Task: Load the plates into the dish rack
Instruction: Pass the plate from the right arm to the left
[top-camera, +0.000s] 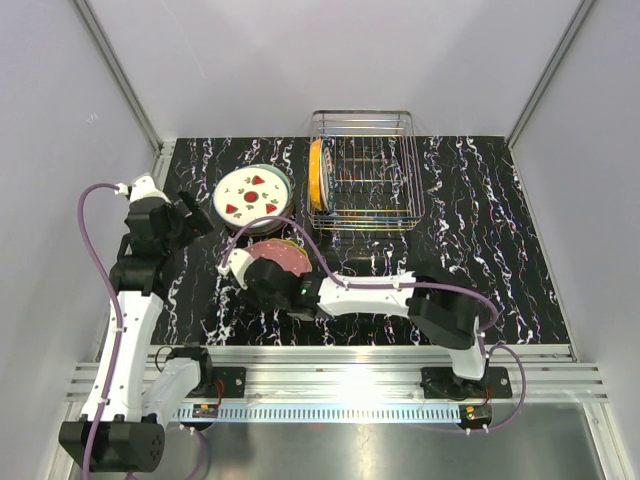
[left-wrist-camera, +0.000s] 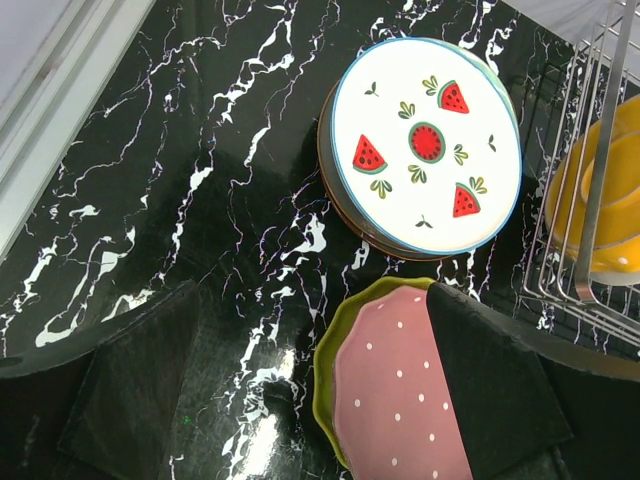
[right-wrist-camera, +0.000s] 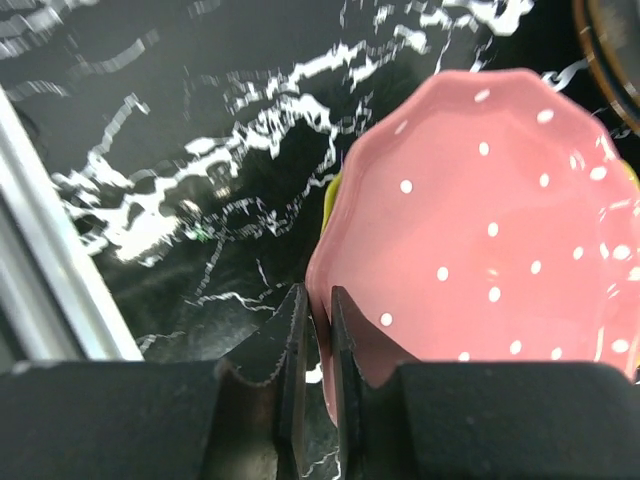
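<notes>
Dish rack (top-camera: 375, 215) holds orange plate (top-camera: 317, 175) upright; right fingers (right-wrist-camera: 293, 385) clamped on pink plate (right-wrist-camera: 480, 220); left fingers (left-wrist-camera: 140, 390) apart.

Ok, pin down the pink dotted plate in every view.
Top external: pink dotted plate, left of centre.
Left wrist: bottom centre.
Right wrist: right half, rim between the right tool fingers.
Shared landmark: the yellow-green plate under it.

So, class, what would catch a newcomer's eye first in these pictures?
The pink dotted plate in the middle, its rim pinched by the right gripper. Behind it, a white plate with watermelon slices tops a stack, and one orange plate stands upright in the wire dish rack at the back.
</notes>
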